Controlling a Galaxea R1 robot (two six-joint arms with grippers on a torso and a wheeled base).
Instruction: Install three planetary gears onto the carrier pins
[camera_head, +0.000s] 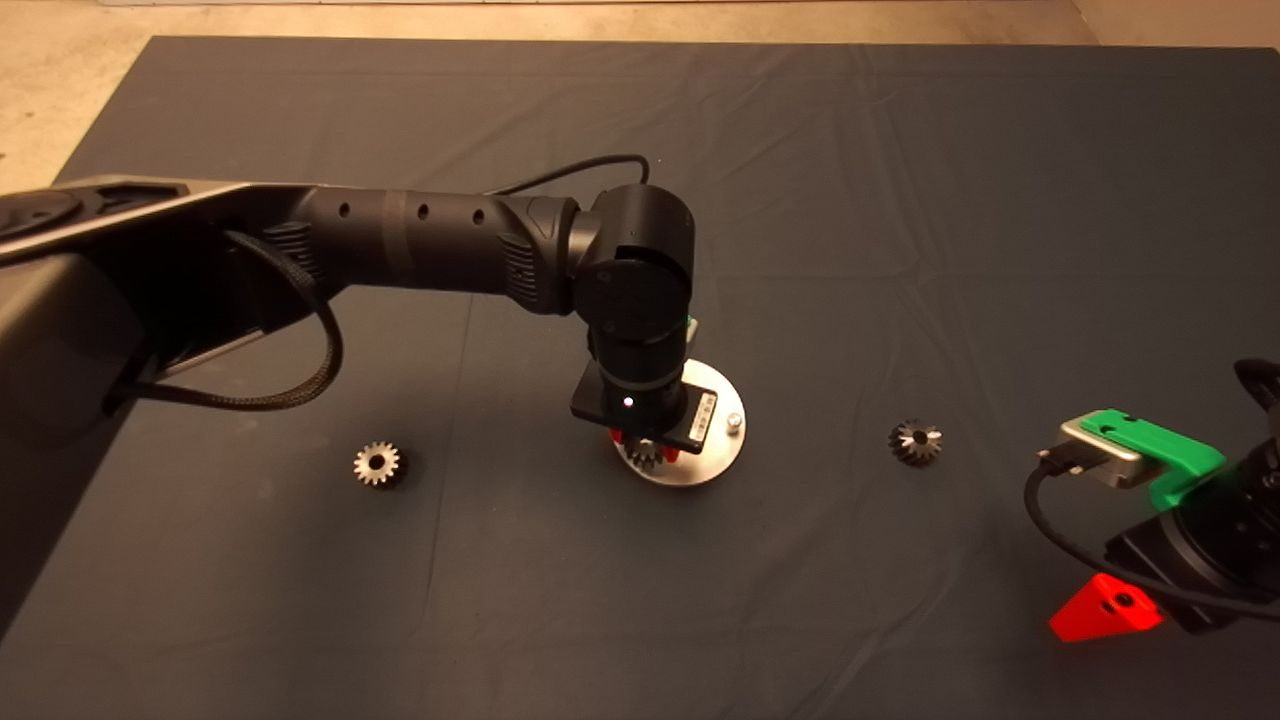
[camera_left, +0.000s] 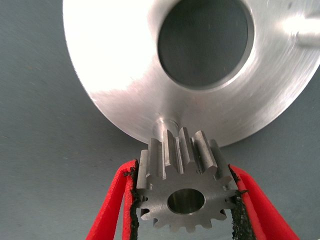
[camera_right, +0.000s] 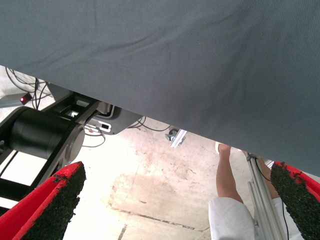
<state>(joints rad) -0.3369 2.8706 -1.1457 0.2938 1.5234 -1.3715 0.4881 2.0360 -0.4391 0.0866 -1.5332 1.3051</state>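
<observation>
My left gripper (camera_left: 185, 200) is shut on a silvery toothed planetary gear (camera_left: 186, 192), held just above the near rim of the round silver carrier disc (camera_left: 120, 75). One carrier pin (camera_left: 164, 125) stands right behind the gear; another carrier pin (camera_left: 305, 35) shows at the disc's far side. In the head view the left gripper (camera_head: 645, 450) hangs over the carrier disc (camera_head: 715, 462), where a carrier pin (camera_head: 735, 423) stands free. A second planetary gear (camera_head: 378, 464) lies on the mat to the left, a third planetary gear (camera_head: 915, 441) to the right. My right gripper (camera_right: 175, 200) waits open and empty at the lower right.
The dark mat (camera_head: 640, 610) covers the table, with creases running across it. The left arm (camera_head: 430, 240) reaches in from the left above the mat. The right wrist view shows the mat's edge, bare floor, a machine base (camera_right: 45, 137) and a person's leg (camera_right: 227, 175).
</observation>
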